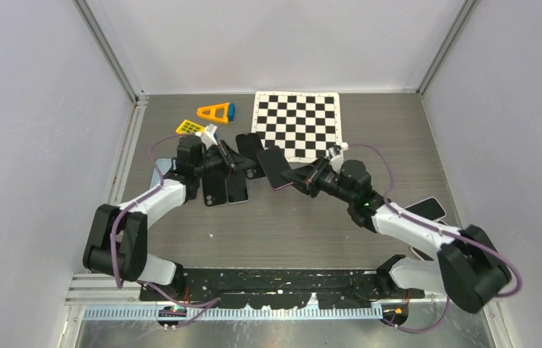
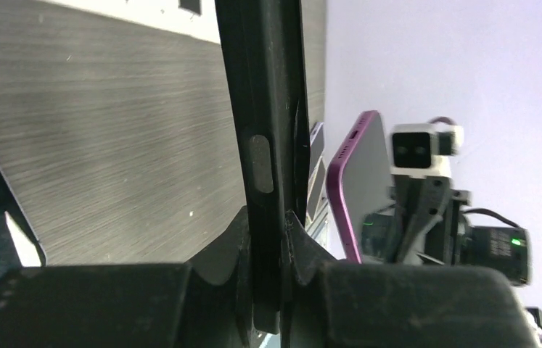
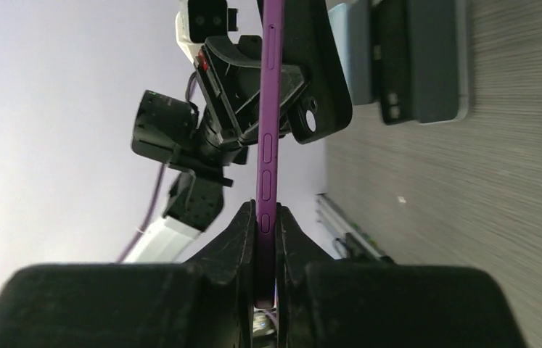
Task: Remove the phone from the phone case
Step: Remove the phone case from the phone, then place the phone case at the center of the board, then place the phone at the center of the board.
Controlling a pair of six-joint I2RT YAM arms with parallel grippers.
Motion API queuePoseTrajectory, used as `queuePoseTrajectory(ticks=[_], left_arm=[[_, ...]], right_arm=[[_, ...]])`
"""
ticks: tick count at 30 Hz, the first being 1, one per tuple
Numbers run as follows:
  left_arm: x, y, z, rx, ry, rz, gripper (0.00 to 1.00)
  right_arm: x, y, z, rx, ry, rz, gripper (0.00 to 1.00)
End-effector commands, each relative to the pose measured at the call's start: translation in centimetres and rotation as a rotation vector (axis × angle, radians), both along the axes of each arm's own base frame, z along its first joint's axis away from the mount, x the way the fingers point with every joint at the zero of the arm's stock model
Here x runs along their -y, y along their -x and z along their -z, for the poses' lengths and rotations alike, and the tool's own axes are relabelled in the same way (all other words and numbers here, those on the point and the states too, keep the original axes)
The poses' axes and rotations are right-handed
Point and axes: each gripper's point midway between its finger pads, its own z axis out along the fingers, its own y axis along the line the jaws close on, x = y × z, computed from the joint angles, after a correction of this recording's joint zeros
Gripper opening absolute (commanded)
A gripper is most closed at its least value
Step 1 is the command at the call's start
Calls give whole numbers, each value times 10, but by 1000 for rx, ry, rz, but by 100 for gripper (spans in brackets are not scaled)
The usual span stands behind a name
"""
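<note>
A: Left tool (image 2: 280,239), status?

B: Clamped tight on the edge of the black rubbery phone case (image 2: 264,109). The case is held edge-on, off the surface, just beside the near-left corner of the black-and-white checkerboard sheet (image 1: 298,125).

A: Right tool (image 3: 268,225)?

B: Pinched shut on the long edge of the slim purple phone (image 3: 268,145), side buttons showing above the fingers. It's lifted too, just off the checkerboard's near edge.

A: So is the phone in or out?

B: Out, I'd judge. The left wrist view shows a clear gap between case and phone. In the right wrist view light comes through the case's camera cut-out, so the case reads empty. From the top they sit close, and I can't rule out a corner touching.

A: What's left?

B: Little. The separation looks done; maybe set both down on the grey wood-grain worktop (image 1: 311,225).

A: Other containers?

B: None seen. Two dark phone-shaped slabs (image 1: 226,190) lie flat, left of and nearer than the checkerboard. I can't tell if they're phones or cases.
</note>
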Motion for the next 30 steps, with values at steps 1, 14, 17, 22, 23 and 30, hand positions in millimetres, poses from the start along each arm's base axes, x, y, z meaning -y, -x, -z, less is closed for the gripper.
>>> queuePoseTrajectory(ticks=[1, 14, 17, 22, 23, 30], left_arm=[[23, 5, 27, -33, -56, 61, 0], [62, 30, 119, -221, -258, 114, 8], [63, 28, 127, -241, -272, 118, 14], [62, 26, 136, -266, -332, 150, 42], [60, 25, 139, -277, -359, 153, 47], [44, 30, 138, -306, -480, 150, 76]], right_arm=[[40, 13, 20, 92, 305, 50, 1], [83, -23, 95, 52, 634, 140, 1], [75, -34, 108, 42, 631, 124, 1], [65, -41, 131, -8, 643, 83, 1], [64, -41, 135, -20, 646, 76, 1], [78, -31, 161, -119, 773, 41, 20]])
